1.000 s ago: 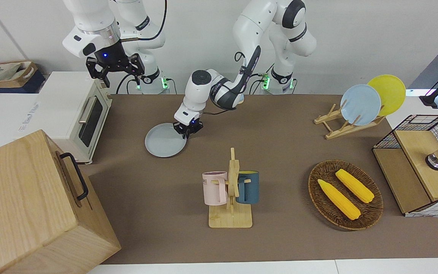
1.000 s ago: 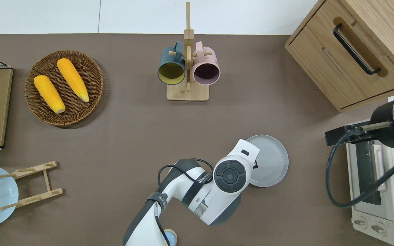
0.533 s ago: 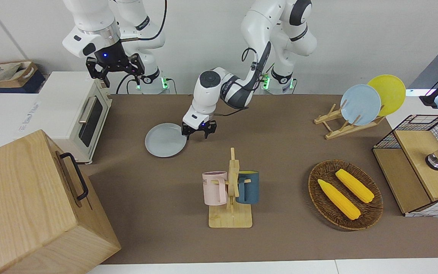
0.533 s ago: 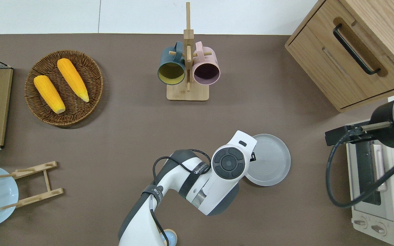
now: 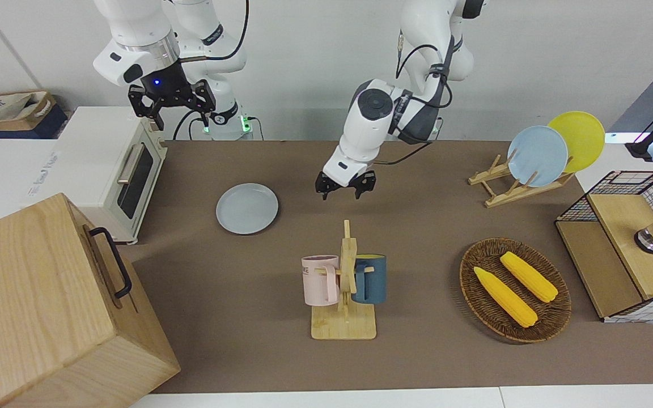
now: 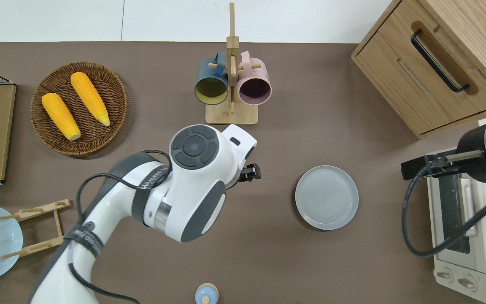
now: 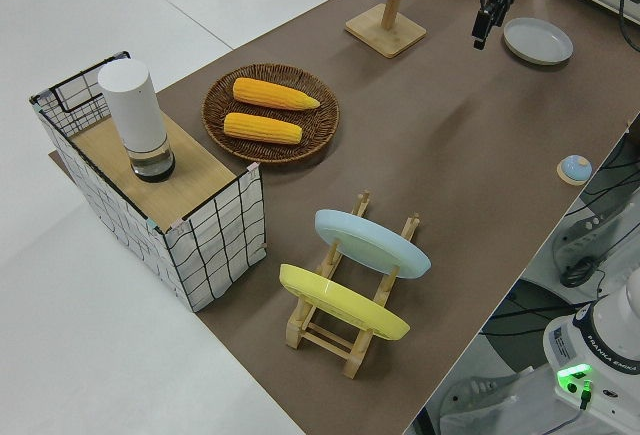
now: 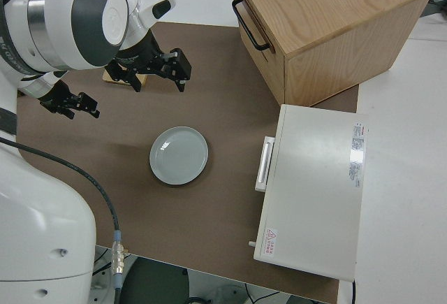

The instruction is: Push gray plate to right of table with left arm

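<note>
The gray plate [image 5: 246, 208] [image 6: 326, 197] [image 7: 538, 40] [image 8: 179, 155] lies flat on the brown table [image 5: 428, 226] [image 6: 352, 135], toward the right arm's end, near the toaster oven. My left gripper [image 5: 345, 190] [image 6: 251, 173] [image 8: 68, 105] hangs open and empty, raised over bare table between the plate and the mug rack, well apart from the plate. The right arm is parked, and its gripper [image 5: 172, 105] [image 8: 157, 73] is open and empty.
A mug rack [image 5: 344, 289] [image 6: 231, 84] holds two mugs. A wicker basket [image 5: 553, 311] holds two corn cobs. A plate rack [image 5: 508, 190] holds a light blue and a yellow plate. A toaster oven [image 5: 111, 170], a wooden cabinet [image 5: 49, 306] and a wire-sided box [image 5: 627, 243] stand at the table's ends.
My left gripper has left the plate's rim, risen and moved toward the left arm's end of the table. The plate stays where it was half a second ago.
</note>
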